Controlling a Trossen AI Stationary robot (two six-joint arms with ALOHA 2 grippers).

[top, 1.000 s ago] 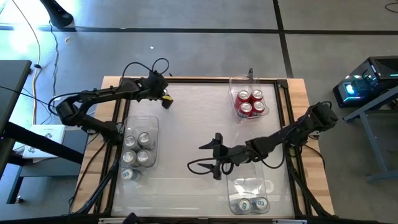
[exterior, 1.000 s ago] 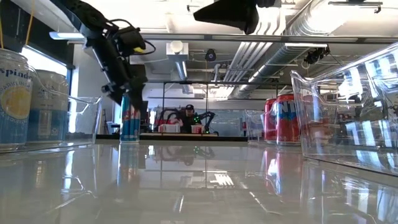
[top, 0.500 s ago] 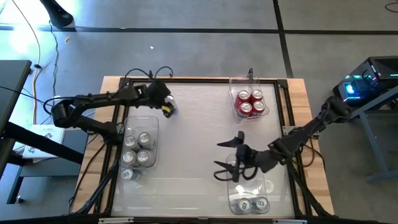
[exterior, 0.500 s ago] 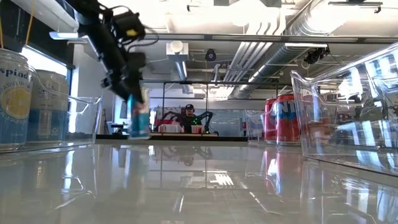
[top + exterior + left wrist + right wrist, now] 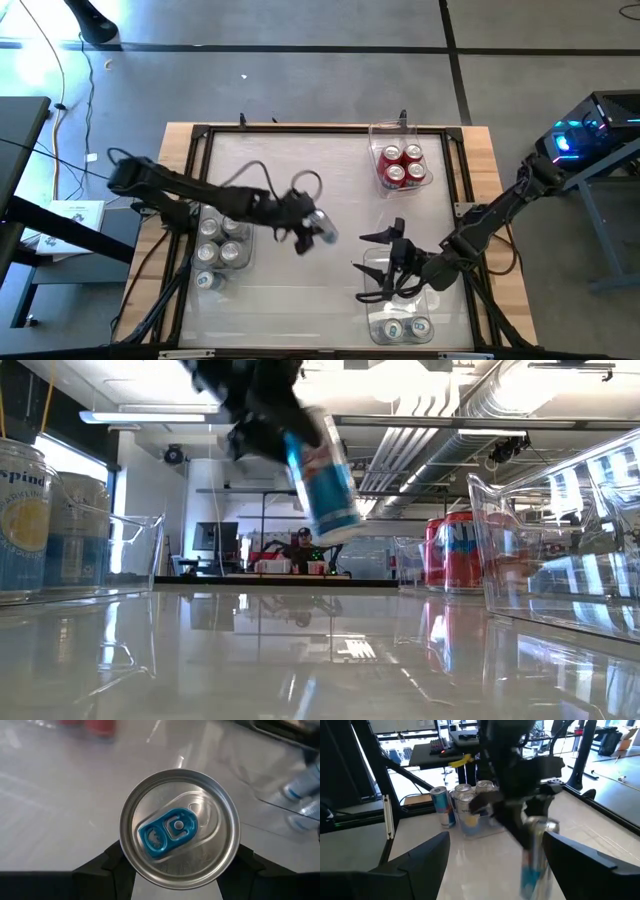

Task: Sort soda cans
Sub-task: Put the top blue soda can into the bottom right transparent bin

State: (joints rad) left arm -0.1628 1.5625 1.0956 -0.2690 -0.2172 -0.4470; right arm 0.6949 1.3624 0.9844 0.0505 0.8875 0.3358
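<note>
My left fingers (image 5: 125, 865) have just clenched on the blue soda can (image 5: 322, 229) and lifted it off the far worktop (image 5: 320, 160); it now rides tilted over the middle. My right fingers (image 5: 380, 265) wait released above the near-right bin (image 5: 432, 298), where blue cans belong.

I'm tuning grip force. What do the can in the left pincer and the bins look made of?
Can: apparently thin metal, brushed silver top with a blue pull tab, glossy blue printed body. Bins: likely clear hard plastic, since you see the contents through their walls.
</note>
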